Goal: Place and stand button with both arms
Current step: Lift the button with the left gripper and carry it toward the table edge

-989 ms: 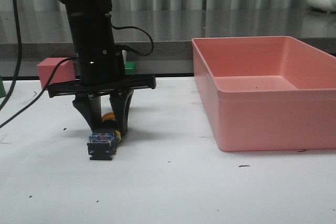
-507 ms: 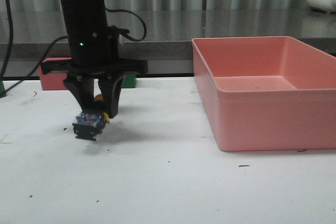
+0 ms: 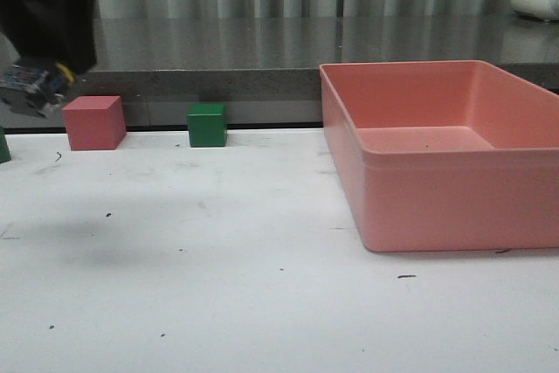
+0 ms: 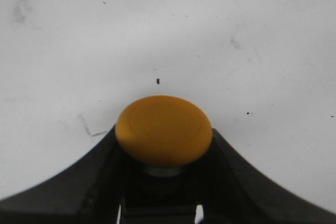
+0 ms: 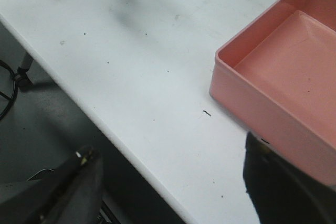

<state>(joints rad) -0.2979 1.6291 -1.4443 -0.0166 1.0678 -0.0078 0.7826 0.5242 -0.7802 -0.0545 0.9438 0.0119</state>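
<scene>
The table [image 3: 262,286] is white and speckled with small dark marks over its near half. On its right side stands a pink bin [image 3: 445,189], open at the top, its front wall toward the near edge. In the right wrist view the same bin [image 5: 283,72] sits past the right gripper [image 5: 173,192], whose two dark fingers [image 5: 73,187] stand wide apart with nothing between them, hanging off the table's edge over the floor.

Farther back, along the far edge on the left, a green cube [image 3: 208,124] stands near a pink cube [image 3: 93,122], the two apart from each other. A sliver of something dark green shows at the left edge of the front view, too little to name.

Above the far left corner, well clear of the tabletop, the left gripper [image 3: 39,67] holds the button [image 3: 33,83], with the blue and metallic base toward the camera and a bit of yellow cap beside it. The left wrist view shows the button's orange cap [image 4: 164,130] seated between the black fingers [image 4: 79,187], which close on the body below the cap, with bare white table beyond. A grey counter and pale curtain lie behind the table.
</scene>
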